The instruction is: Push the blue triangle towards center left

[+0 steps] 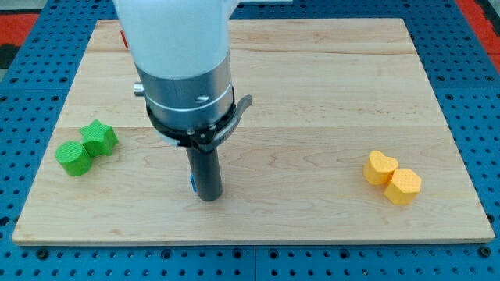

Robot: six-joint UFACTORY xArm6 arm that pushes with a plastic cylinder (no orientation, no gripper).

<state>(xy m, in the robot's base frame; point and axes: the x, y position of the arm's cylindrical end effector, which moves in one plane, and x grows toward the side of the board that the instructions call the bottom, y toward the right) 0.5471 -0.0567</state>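
Observation:
My rod comes down from the arm's white and grey body in the middle left of the camera view, and my tip [208, 197] rests on the board near the view's bottom. Only a thin sliver of the blue block [191, 184] shows at the rod's left edge; the rod hides the rest, so its shape cannot be made out. My tip stands right beside or against it, on its right.
A green star [99, 137] and a green cylinder [74, 158] touch at the view's left. A yellow heart [380, 168] and a yellow hexagon [404, 186] touch at the right. A red object [123, 37] peeks out at the top left. The wooden board [312, 94] lies on a blue pegboard.

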